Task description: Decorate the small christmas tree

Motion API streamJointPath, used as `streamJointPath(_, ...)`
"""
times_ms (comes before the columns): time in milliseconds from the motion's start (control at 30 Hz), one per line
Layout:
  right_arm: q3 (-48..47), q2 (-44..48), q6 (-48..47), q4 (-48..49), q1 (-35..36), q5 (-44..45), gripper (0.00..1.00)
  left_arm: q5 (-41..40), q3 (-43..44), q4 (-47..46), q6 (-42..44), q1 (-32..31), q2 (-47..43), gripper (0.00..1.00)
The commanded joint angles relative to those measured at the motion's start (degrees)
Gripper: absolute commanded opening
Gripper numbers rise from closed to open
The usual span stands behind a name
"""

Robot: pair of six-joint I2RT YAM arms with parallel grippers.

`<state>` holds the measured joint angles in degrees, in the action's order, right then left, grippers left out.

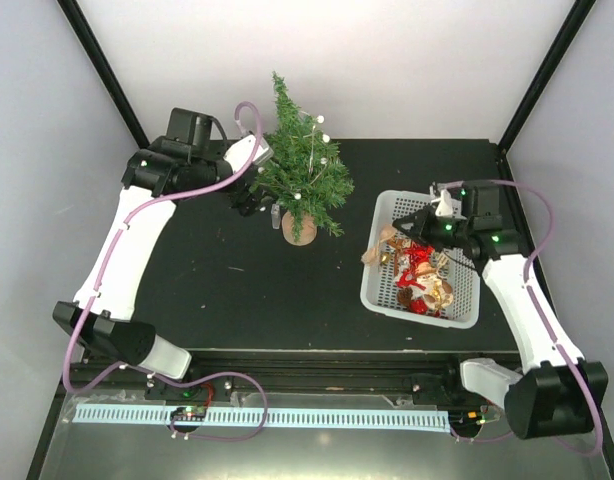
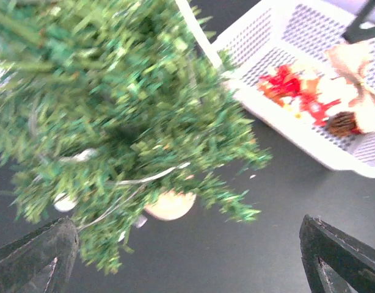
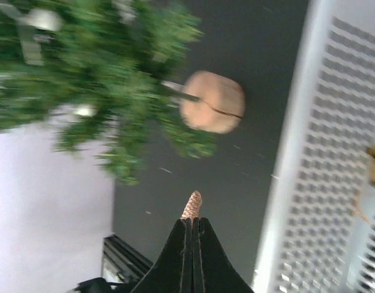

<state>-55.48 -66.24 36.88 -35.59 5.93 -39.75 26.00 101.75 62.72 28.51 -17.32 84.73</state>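
Green small christmas tree point(image 1: 305, 175), just beside left end effector point(image 2: 186, 256)

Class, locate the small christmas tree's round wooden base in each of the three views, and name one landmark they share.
Top external: wooden base near the centre, under the small christmas tree.
Left wrist: wooden base low, left of centre, half hidden by the tree.
Right wrist: wooden base upper middle.
Shared landmark: the white basket, right of the base in every view.
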Motion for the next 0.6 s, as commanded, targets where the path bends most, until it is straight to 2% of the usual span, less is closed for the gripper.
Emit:
streamJointPath(0, -2.3, 5.4, 6.6, 13.7, 0.6, -8.2, 0.01, 14.1, 4.4, 3.8, 0.1, 0.0, 0.5, 0.99)
streamJointPath(100, -1.5, 6.3, 14.2, 25.1, 0.8, -16.6, 0.01, 27.0, 6.2, 9.9, 1.7, -0.1, 2.7, 0.99)
streamJointPath(233, -3.0, 5.1, 21.8, 36.4, 2.8, -22.1, 0.01, 39.0, 6.7, 14.5, 2.4, -0.7, 5.6, 0.95)
streamJointPath(400, -11.1, 2.5, 16.1, 29.4, 7.5, -20.5, 0.01, 46.5, -1.8, 8.1, -4.7, -3.6, 4.3, 0.89)
streamJointPath(500, -11.6, 1.9, 17.7, 31.2, 9.1, -18.8, 0.01, 47.6, -3.1, 7.1, -6.1, -6.1, 4.9, 0.88)
streamJointPath(567, -11.7, 1.3, 18.6, 32.6, 9.9, -17.8, 0.01, 48.8, -4.0, 3.6, -10.3, -6.6, 5.2, 0.86)
